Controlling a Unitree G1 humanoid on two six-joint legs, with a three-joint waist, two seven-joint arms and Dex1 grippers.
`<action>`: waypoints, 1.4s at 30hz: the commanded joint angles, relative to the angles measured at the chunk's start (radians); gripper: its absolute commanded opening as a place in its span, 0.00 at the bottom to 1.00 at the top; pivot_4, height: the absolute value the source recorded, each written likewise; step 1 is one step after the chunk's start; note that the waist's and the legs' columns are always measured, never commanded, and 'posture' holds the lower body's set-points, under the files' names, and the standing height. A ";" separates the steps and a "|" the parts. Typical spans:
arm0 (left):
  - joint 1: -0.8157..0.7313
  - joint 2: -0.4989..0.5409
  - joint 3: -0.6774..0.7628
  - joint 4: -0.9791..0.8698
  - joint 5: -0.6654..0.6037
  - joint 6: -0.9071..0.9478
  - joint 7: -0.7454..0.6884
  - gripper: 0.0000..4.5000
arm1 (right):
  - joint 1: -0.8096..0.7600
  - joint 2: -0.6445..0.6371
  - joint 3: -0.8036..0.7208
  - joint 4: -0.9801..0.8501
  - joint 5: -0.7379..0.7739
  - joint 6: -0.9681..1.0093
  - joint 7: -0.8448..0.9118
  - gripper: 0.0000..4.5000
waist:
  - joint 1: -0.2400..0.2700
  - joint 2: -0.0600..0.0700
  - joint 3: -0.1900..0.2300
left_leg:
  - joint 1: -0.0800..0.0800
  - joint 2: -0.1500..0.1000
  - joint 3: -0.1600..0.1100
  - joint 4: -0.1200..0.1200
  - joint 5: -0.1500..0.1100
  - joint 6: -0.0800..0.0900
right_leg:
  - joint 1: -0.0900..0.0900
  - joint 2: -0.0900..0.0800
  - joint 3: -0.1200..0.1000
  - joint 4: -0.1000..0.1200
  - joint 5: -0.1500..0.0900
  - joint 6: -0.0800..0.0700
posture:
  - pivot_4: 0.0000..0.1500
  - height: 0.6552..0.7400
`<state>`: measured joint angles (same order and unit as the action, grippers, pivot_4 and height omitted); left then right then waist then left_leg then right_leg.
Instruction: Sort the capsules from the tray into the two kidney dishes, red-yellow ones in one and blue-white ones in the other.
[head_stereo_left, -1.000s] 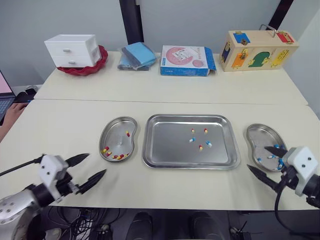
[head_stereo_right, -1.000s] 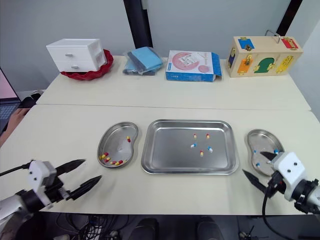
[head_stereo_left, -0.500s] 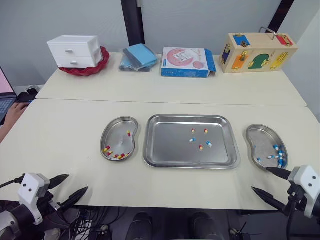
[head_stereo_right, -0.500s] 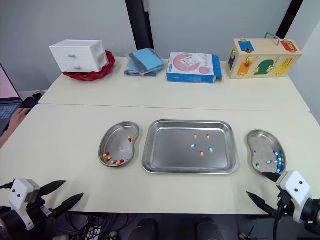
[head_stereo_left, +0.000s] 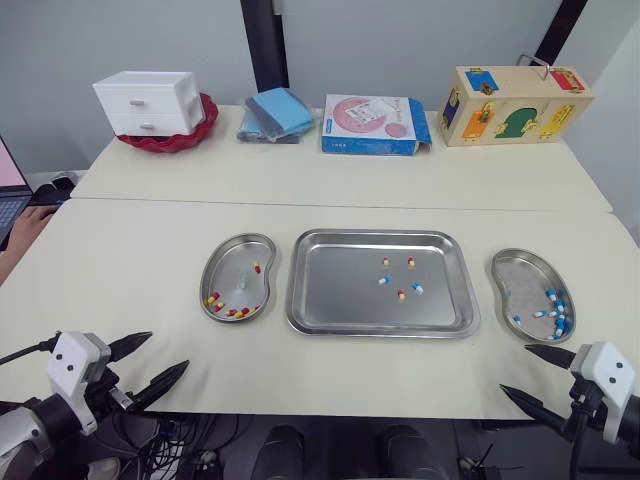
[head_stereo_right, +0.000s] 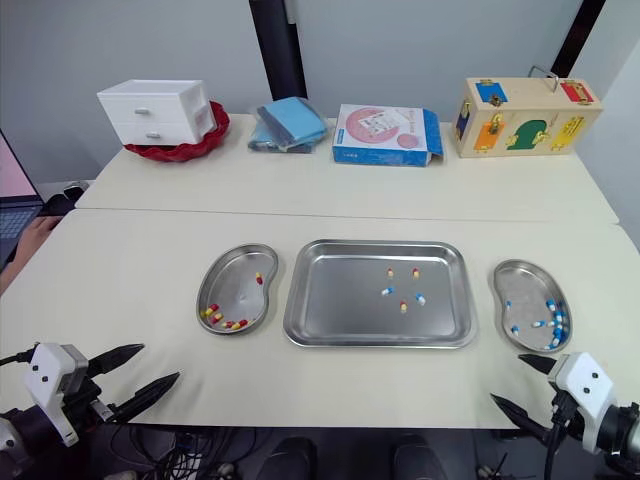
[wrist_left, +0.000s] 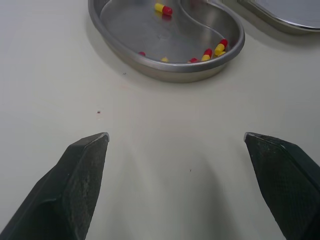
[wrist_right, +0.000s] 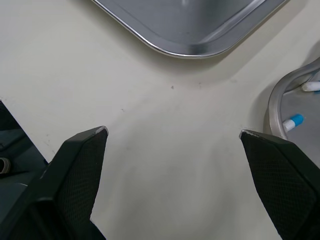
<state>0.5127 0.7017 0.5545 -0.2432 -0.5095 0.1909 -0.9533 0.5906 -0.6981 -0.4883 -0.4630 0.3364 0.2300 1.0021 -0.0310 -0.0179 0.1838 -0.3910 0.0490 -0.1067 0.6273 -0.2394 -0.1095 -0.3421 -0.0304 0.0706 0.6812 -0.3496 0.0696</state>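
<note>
Since half a second earlier, left gripper (head_stereo_left: 168, 350) had crept forward over the near edge of table (head_stereo_left: 130, 260). Right gripper (head_stereo_left: 515, 369) had barely shifted at the near right edge. Both had their fingers spread wide, and held nothing; the left stood well short of its dish, the right had a fingertip close by the near rim of its dish.

Tray (head_stereo_left: 320, 300), steel, at table centre, held five capsules (head_stereo_left: 384, 280) loose in its right half: three red and yellow, two blue and white.

Left kidney dish (head_stereo_left: 237, 250) lay just left of the tray. It held red-yellow capsules (head_stereo_left: 228, 312), most gathered at its near end, one apart toward the far end.

Right kidney dish (head_stereo_left: 515, 262) lay right of the tray, apart from it. It held blue-white capsules (head_stereo_left: 557, 310), mostly along its right side.

Far row, left to right: white drawer unit (head_stereo_left: 145, 100) with red bowl (head_stereo_left: 200, 125) at its side, blue cloths (head_stereo_left: 275, 110), printed box (head_stereo_left: 372, 122), wooden lock box (head_stereo_left: 515, 100).
</note>
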 joint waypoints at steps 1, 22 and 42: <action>-0.014 0.002 -0.003 -0.043 -0.018 0.005 -0.006 1.00 | 0.006 -0.002 -0.004 -0.009 0.006 -0.026 0.001 0.99 | 0.000 0.000 0.000 | 0.000 0.000 0.000 0.000 0.000 0.000 | 0.000 0.000 0.000 0.000 0.000 0.000 | 1.00 1.00; -0.113 -0.015 -0.143 -0.025 -0.009 -0.095 -0.158 1.00 | 0.033 0.019 0.018 -0.029 0.002 -0.062 -0.032 0.99 | 0.001 0.000 0.000 | 0.001 0.000 0.000 0.000 0.000 0.000 | 0.001 0.000 0.000 0.000 0.000 0.000 | 1.00 1.00; -0.123 -0.049 -0.227 -0.184 -0.045 -0.034 -0.093 1.00 | 0.016 0.040 0.079 -0.064 -0.001 -0.085 -0.096 0.99 | 0.001 0.000 0.000 | 0.001 0.000 0.000 0.000 0.000 0.000 | 0.002 0.000 0.000 0.000 0.000 0.000 | 1.00 1.00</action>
<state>0.3878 0.6582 0.3230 -0.3956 -0.5335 0.1536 -1.0519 0.6069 -0.6514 -0.4022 -0.4944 0.3296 0.1460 0.9124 -0.0302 -0.0176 0.1837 -0.3898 0.0490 -0.1068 0.6274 -0.2393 -0.1095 -0.3403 -0.0303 0.0706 0.6812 -0.3495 0.0697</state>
